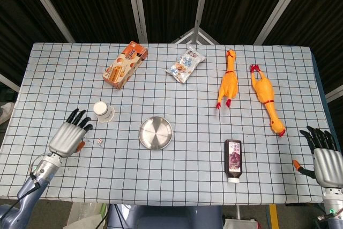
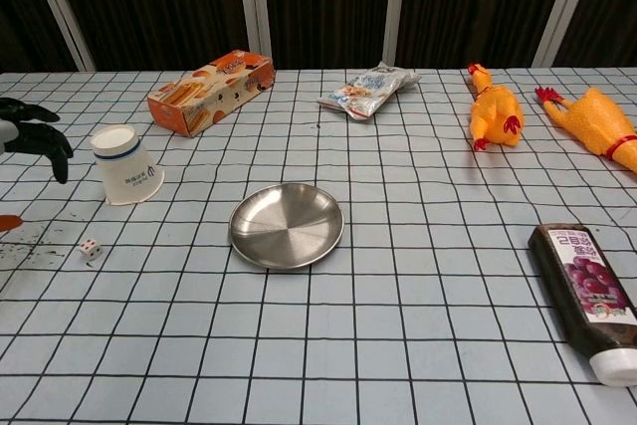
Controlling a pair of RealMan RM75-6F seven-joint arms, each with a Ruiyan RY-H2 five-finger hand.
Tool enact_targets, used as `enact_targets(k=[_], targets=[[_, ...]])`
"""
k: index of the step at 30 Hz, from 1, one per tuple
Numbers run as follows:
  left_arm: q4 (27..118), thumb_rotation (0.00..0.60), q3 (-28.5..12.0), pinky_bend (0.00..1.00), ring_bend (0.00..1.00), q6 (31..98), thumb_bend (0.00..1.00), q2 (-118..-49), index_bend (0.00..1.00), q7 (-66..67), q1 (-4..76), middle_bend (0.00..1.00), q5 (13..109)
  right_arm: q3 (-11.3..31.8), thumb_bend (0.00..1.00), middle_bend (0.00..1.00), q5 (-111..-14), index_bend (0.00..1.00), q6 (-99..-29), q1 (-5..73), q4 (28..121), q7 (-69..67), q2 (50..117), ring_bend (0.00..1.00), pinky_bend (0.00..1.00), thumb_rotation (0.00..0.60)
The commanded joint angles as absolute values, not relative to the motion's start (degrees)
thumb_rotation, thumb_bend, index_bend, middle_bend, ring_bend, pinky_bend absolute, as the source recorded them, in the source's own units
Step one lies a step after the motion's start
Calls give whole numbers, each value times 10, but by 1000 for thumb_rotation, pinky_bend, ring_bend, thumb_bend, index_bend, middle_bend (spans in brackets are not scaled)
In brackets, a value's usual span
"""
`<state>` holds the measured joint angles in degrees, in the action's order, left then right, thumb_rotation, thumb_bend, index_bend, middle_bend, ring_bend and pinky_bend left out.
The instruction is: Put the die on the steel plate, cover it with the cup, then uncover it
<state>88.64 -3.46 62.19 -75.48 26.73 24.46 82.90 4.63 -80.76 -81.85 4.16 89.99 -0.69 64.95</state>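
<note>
One tiny die (image 1: 99,141) sits on the tabletop (image 1: 182,181) just beside the left hand (image 1: 68,135), off its fingertips, untouched. Hand is empty, fingers spread. Die looks light, hard, likely to roll, so pinch opposite faces. Paper cup (image 1: 103,111) stands upside down just beyond; thin, crushable, hold its wall gently. Steel plate (image 1: 155,133) is further out past the die. Right hand (image 1: 326,159) idle, fingers apart.

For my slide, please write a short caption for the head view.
Left hand open beside the die, near the upside-down cup; steel plate bare.
</note>
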Motion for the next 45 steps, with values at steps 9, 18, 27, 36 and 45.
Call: enact_targets(k=[9, 18, 27, 36, 45], targets=[[866, 600, -25, 11, 55, 578, 404, -800, 350, 284, 268, 192, 801, 47, 232, 108, -803, 182, -813, 42, 898, -16, 647, 93, 0, 600], [840, 600, -18, 11, 56, 594, 404, -826, 349, 268, 272, 199, 822, 47, 232, 108, -804, 182, -811, 42, 899, -20, 646, 93, 0, 600], [822, 600, -15, 12, 62, 592, 405, -843, 354, 275, 277, 232, 814, 45, 232, 107, -807, 182, -808, 42, 900, -33, 643, 93, 0, 600], [807, 600, -15, 15, 64, 592, 406, -857, 381, 277, 280, 282, 807, 46, 232, 108, -806, 182, -808, 42, 898, -36, 642, 93, 0, 600], [795, 600, -15, 15, 65, 597, 408, -859, 381, 268, 279, 320, 803, 44, 232, 108, -806, 182, -804, 42, 901, -38, 641, 93, 0, 600]])
